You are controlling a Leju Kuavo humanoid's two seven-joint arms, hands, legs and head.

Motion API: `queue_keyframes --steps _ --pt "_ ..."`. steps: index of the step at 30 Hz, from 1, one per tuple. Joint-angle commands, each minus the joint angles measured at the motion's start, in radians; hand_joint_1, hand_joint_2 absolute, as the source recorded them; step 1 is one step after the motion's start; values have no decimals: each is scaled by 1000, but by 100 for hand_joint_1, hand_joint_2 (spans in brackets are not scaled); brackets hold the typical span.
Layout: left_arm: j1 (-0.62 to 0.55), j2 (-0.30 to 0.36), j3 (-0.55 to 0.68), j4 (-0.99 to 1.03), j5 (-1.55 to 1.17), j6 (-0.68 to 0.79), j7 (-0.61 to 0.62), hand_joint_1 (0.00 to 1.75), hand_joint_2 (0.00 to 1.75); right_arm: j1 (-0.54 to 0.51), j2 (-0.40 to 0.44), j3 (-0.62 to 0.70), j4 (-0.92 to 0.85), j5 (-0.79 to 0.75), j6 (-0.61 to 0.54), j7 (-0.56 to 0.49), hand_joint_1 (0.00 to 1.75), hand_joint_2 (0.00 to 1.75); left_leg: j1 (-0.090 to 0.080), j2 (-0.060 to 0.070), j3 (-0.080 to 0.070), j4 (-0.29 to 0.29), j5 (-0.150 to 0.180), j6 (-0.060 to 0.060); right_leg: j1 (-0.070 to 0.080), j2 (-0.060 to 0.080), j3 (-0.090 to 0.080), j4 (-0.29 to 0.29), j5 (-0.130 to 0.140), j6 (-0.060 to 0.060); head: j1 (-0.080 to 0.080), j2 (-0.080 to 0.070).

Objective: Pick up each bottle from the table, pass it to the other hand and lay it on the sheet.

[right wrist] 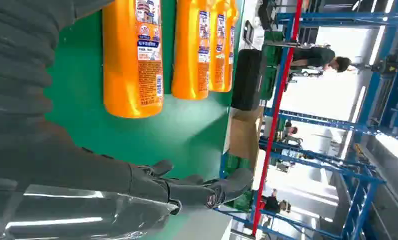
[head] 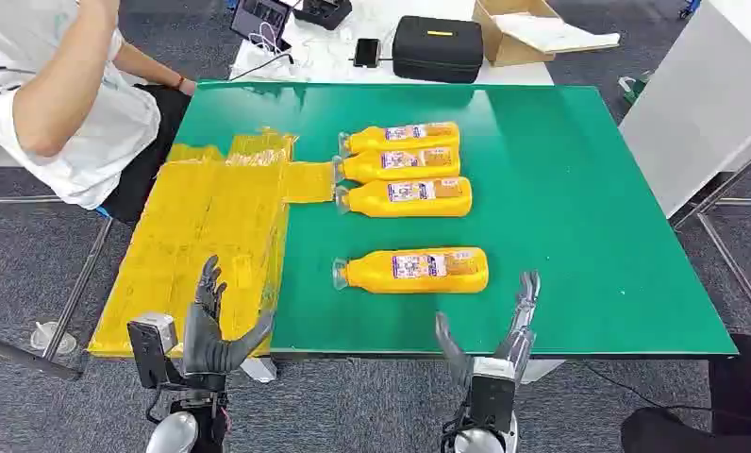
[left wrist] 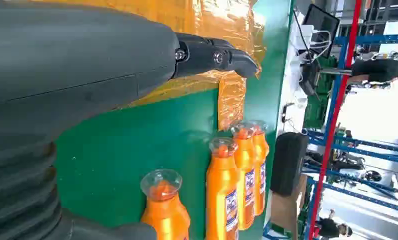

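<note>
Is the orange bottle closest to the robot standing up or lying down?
Lying down. The nearest orange bottle rests on its side on the green table, clear cap pointing toward the yellow sheet.

The bottle labels are too small to read; the seated person is cut off.

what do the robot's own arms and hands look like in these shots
Both arms are silver at the lowest visible segment, with dark grey hands above. The left robot hand has dark fingers and a small silver box at the wrist. The right robot hand looks greyer. In the wrist views each has a grey ribbed cover and dark, screw-jointed fingers.
</note>
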Motion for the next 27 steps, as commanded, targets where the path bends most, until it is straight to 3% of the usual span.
queue_keyframes --steps 1,5,9,13,21,24,27 --pt "-27 19 1 7 0 0 0 0 175 -33 -17 1 76 -1 0 1 0 175 0 1 7 -1 -2 1 0 -1 7 -1 -2 -2 0 0" --pt "-73 27 2 30 -21 13 3 0 175 -118 -31 -14 213 107 36 26 0 175 0 1 4 -1 -1 1 1 0 4 -1 -1 -1 0 0" --pt "-126 29 -3 65 -42 22 -2 0 175 -192 -60 9 237 243 73 106 0 175 0 1 4 -2 0 1 0 -1 4 -2 0 -1 0 0" --pt "-159 28 -10 83 -47 22 -4 0 175 -267 -89 9 241 281 120 177 0 175 0 1 2 -1 2 2 0 0 3 -1 1 -1 0 0" --pt "-196 35 -9 124 -43 17 -12 0 175 -499 -187 57 402 312 377 391 0 175 -1 2 4 -1 2 2 0 1 4 -1 2 0 0 0" --pt "-196 35 14 140 -35 15 -14 0 175 -603 -235 139 523 353 553 490 0 175 -1 3 3 -1 2 1 0 2 3 -1 2 0 0 0" --pt "-196 34 30 148 -27 12 -25 0 175 -629 -237 150 562 358 567 487 0 175 0 3 4 -1 2 1 0 2 4 -1 2 0 0 0"
